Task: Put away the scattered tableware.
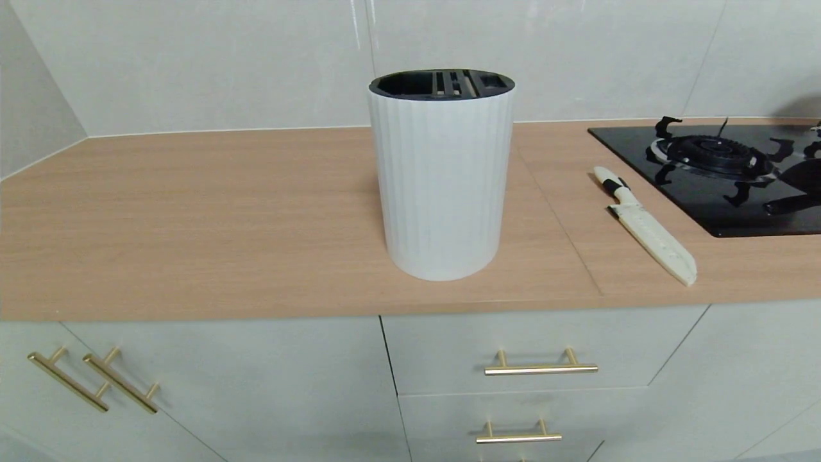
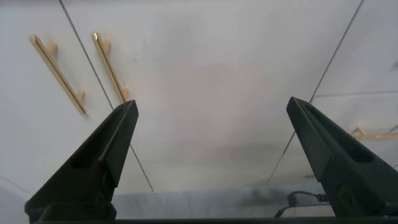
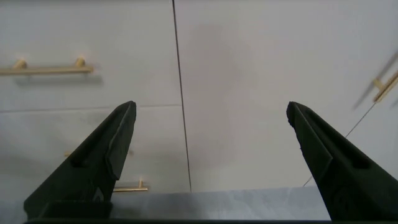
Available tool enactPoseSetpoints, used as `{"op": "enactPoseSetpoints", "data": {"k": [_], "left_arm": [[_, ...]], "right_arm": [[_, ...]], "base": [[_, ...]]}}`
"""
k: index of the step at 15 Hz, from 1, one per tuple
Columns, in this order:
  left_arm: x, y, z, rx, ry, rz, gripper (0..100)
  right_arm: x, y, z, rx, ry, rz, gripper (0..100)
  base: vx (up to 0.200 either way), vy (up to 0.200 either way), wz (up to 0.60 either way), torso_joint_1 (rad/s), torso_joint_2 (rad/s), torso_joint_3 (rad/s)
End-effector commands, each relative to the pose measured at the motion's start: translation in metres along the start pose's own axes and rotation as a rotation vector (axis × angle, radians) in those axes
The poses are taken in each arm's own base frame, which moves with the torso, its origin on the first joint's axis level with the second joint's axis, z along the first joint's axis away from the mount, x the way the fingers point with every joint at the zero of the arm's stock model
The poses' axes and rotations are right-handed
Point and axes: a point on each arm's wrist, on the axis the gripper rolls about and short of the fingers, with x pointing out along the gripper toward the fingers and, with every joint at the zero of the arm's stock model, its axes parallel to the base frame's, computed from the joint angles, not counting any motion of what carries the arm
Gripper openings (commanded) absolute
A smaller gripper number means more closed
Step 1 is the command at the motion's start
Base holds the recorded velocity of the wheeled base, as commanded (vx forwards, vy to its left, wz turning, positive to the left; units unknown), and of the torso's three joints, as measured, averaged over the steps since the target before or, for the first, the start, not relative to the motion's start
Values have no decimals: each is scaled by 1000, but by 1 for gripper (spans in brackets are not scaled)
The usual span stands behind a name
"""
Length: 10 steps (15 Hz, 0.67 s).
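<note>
A cream knife point(image 1: 644, 224) with a black band on its handle lies flat on the wooden counter point(image 1: 192, 218), to the right of a tall white ribbed holder point(image 1: 442, 179) whose black slotted top is empty. The blade tip points toward the counter's front edge. My left gripper point(image 2: 211, 112) is open and faces pale cabinet doors below the counter, nothing between its fingers. My right gripper point(image 3: 211, 115) is also open and faces cabinet and drawer fronts, holding nothing.
A black gas hob point(image 1: 725, 167) sits at the counter's right end, just beyond the knife. Pale drawers and doors with brass handles point(image 1: 540, 367) run under the counter. A tiled wall closes the back.
</note>
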Motion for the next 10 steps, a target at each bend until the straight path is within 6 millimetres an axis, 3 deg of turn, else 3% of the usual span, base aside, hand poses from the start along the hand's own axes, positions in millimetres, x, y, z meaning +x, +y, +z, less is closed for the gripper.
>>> {"op": "enactPoseSetpoints", "data": {"k": [1,10], "left_arm": [[0,0,0,-1,1,1,100],[0,0,0,1,1,1,100]], "right_arm": [[0,0,0,0,2,0,100],[0,0,0,0,0,0,100]], "base": [[0,0,0,364,-476,-256],[0,0,0,250,-488,-264]]}}
